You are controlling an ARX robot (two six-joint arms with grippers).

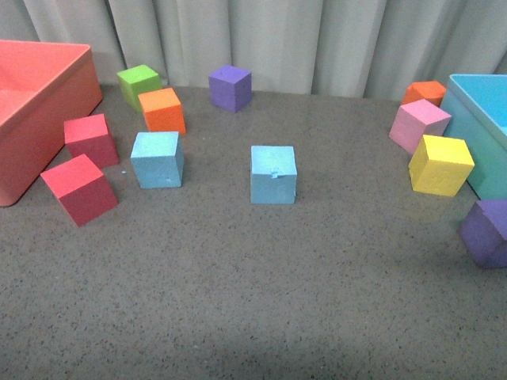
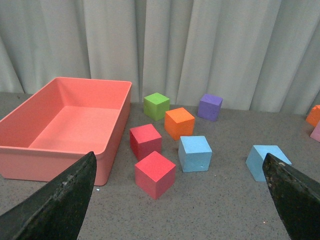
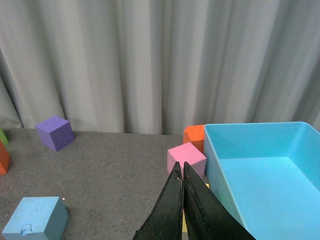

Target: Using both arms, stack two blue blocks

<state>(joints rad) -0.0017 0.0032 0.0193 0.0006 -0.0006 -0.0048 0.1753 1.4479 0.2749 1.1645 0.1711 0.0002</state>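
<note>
Two light blue blocks lie apart on the grey table. One blue block (image 1: 157,159) is at the left, near the red cubes; it also shows in the left wrist view (image 2: 195,153). The notched blue block (image 1: 273,174) is in the middle; it shows in the left wrist view (image 2: 265,160) and the right wrist view (image 3: 35,218). Neither arm shows in the front view. My left gripper (image 2: 180,197) is open and empty, back from both blocks. My right gripper (image 3: 181,175) is shut and empty, well back from the pink cube.
A salmon bin (image 1: 32,111) stands at the left and a turquoise bin (image 1: 483,134) at the right. Two red cubes (image 1: 79,188), two orange cubes (image 1: 162,110), a green cube (image 1: 139,83), purple cubes (image 1: 230,87), a pink cube (image 1: 418,125) and a yellow cube (image 1: 440,165) lie around.
</note>
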